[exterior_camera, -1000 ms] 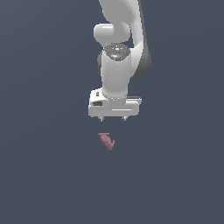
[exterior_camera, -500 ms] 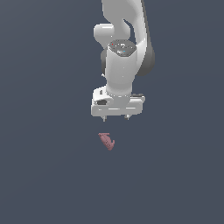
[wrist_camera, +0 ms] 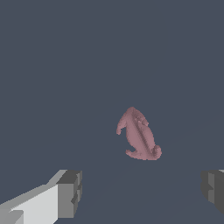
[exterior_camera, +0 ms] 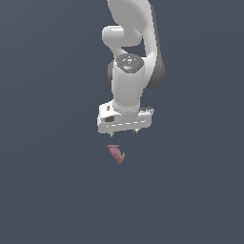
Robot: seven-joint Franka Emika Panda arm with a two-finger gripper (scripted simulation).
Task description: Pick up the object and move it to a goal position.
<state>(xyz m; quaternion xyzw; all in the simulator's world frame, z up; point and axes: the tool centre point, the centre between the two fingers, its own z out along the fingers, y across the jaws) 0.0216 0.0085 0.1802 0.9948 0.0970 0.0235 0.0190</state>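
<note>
Item: gripper [exterior_camera: 125, 130], white, at the end of the single arm. Position: hanging above the floor [exterior_camera: 43, 190], not touching anything. Jaws: spread wide, nothing between them; in the wrist view the two grey fingertips [wrist_camera: 70, 194] stand far apart at either edge of the picture.

Item: object [exterior_camera: 116, 153], small dusty-pink lump with a tapered end and a hooked, knobbly end. Position: lying on the plain grey floor, just below the gripper in the exterior view and slightly toward that view's left of the gripper's middle. Apart from both fingers.

Key relation: in the wrist view the object [wrist_camera: 138, 134] lies ahead of the line joining the fingertips, not yet between them, and about as far from one finger as from the other. Its long axis runs roughly across that line, tilted a little.

Judgement: approach stage. The gripper likely needs a small shift forward over the object, then a descent, before closing across its narrow width.

Goal position: not marked in either view.
</note>
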